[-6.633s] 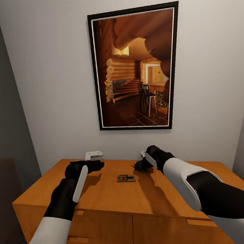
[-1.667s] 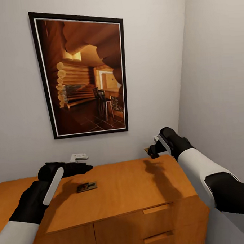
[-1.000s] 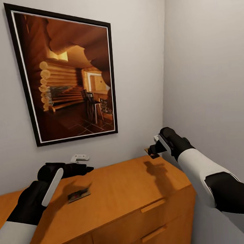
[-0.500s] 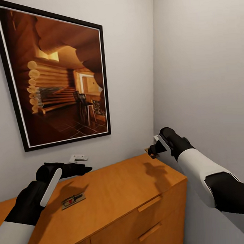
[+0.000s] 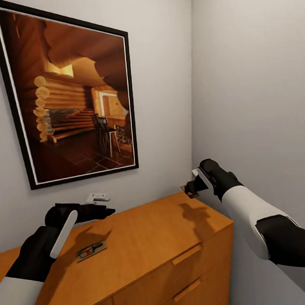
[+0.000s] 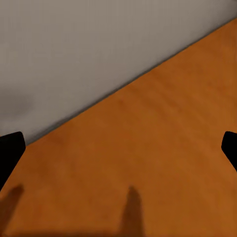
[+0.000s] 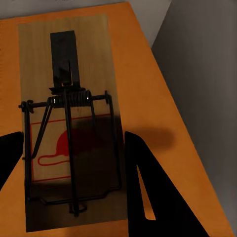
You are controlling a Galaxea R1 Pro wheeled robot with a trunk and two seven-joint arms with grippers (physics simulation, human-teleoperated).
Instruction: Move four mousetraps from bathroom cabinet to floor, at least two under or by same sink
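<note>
A mousetrap point(image 5: 91, 251), a small wooden board with wire parts, lies flat on top of the orange-brown cabinet point(image 5: 153, 233), toward its left. My left gripper point(image 5: 108, 211) hovers open just beyond it, above the cabinet top point(image 6: 148, 163); its fingers point(image 6: 10, 150) stand wide apart with nothing between them. My right gripper point(image 5: 188, 190) is shut on a second mousetrap point(image 7: 69, 128), held above the cabinet's far right corner. That trap point(image 5: 191, 193) shows as a small tan edge at the fingertips.
A large framed picture point(image 5: 72, 103) hangs on the wall behind the cabinet. A small white piece seen against that wall is part of my left gripper. A grey side wall point(image 5: 257, 96) stands close on the right. Bar handles point(image 5: 188, 255) run along the drawer fronts.
The whole view has swung to the right over the earlier frames, so the camera turned; it has held still for the last half second. The right gripper keeps its mousetrap.
</note>
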